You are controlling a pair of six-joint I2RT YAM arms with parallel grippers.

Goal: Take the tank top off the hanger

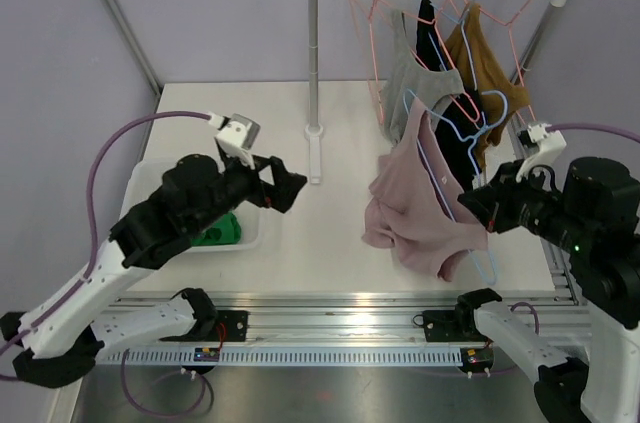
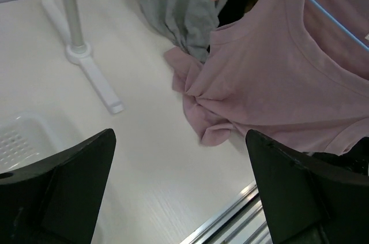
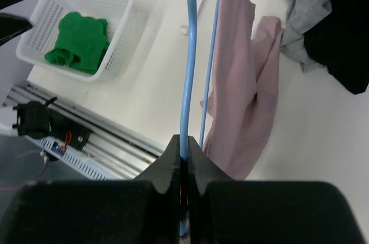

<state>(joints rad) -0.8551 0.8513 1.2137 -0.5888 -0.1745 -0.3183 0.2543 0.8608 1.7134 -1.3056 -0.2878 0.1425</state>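
Tank top: the dusty-pink cotton tank top [image 1: 410, 198] hangs on a thin blue wire hanger [image 3: 190, 53] right of centre, its lower end bunched on the white table [image 1: 300, 258].
Right gripper: the right gripper [image 3: 184, 154] has its fingers pressed together on the hanger's blue wire, at the near-right edge of the garment.
Left gripper: the left gripper [image 1: 292, 188] has its fingers spread wide and holds nothing. It hovers by the white plastic basket [image 3: 122, 39], well apart from the top.
Direction: the top lies right of the left fingers, across bare table, with the crumpled hem closest.
Long axis: hanger and top slant from far down to near, crosswise to the left arm's reach.
Nearer arm: the right one holds the hanger. I'd judge the free left one must travel right to take the fabric.
Neighbour: a grey garment [image 1: 405, 83] hangs just beside the pink one.
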